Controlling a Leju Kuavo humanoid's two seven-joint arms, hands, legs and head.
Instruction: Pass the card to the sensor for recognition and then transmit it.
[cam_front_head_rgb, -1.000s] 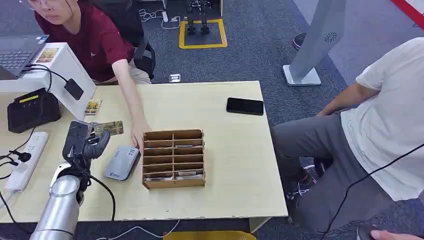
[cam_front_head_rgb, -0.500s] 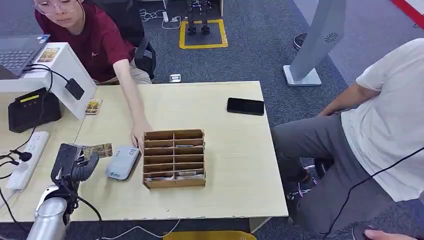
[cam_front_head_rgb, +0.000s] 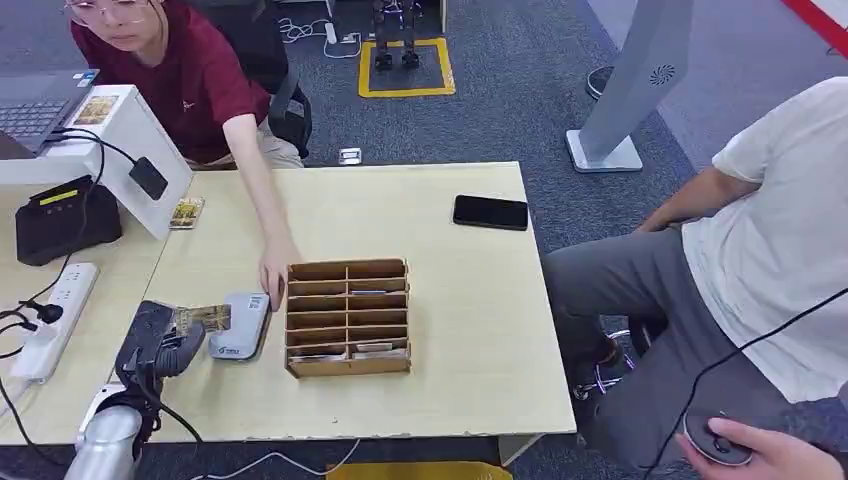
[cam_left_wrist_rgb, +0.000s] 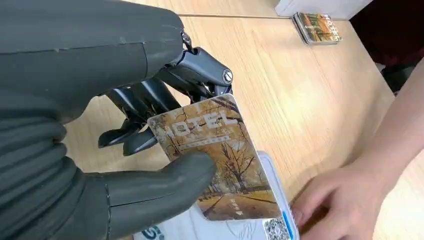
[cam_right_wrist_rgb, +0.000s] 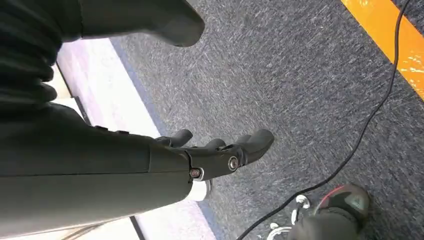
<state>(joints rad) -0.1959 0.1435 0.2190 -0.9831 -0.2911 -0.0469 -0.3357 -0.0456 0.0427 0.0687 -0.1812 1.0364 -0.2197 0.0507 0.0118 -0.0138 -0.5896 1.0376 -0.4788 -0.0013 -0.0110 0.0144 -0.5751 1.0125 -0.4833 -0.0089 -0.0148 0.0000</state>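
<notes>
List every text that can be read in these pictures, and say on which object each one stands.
"HOTEL": on the autumn-tree picture card pinched by the left robot hand.
Small line under it: too blurred.
Blue logo and QR code on the grey-white flat sensor: unreadable.
Second card: "HOTEL"; fine print too small.

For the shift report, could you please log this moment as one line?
left hand: holds card over sensor | right hand: open, hanging | person's hand: beside sensor

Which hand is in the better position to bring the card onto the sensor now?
The left hand. It pinches the card right above the sensor, which a person's hand touches. The right hand hangs open over the floor, away from the table.
</notes>
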